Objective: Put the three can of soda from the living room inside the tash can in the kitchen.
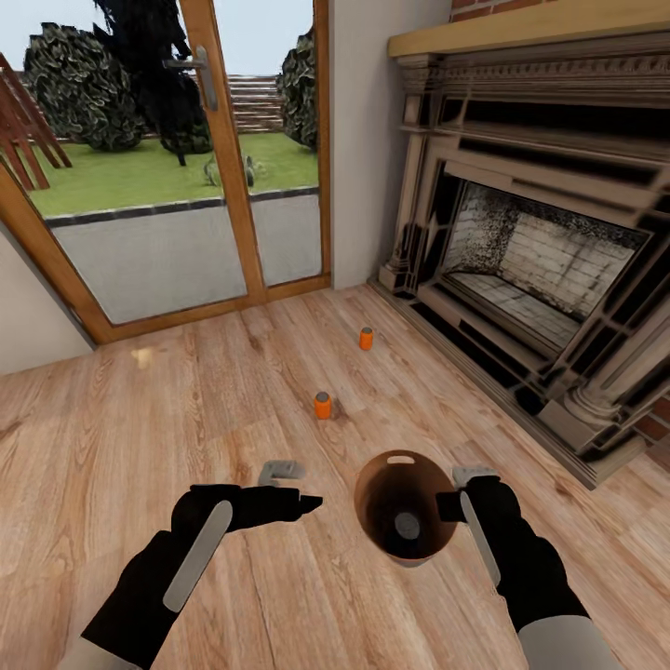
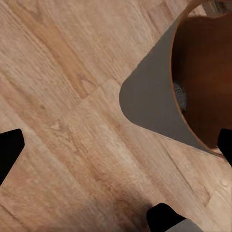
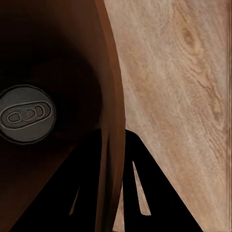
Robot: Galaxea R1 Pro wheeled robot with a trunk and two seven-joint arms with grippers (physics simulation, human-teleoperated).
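Observation:
Two orange cans of soda stand upright on the plank floor, one [image 1: 322, 405] just ahead of me and the other [image 1: 367, 338] farther off toward the fireplace. The copper-brown trash can [image 1: 377, 484] is between my arms. A third can lies inside it, its grey top [image 1: 407, 526] [image 3: 26, 113] [image 2: 180, 94] facing up. My right gripper [image 1: 454, 507] [image 3: 113, 159] is shut on the bin's rim, one finger [image 3: 89, 183] inside the wall and one outside. My left gripper [image 1: 305, 503] [image 2: 116, 145] is open and holds nothing, just left of the bin [image 2: 203, 72].
A dark carved fireplace [image 1: 521, 261] with a raised hearth runs along the right. Wood-framed glass doors [image 1: 186, 167] close the far side, with a strip of wall [image 1: 372, 140] between them and the fireplace. Open plank floor [image 1: 140, 419] spreads to the left and ahead.

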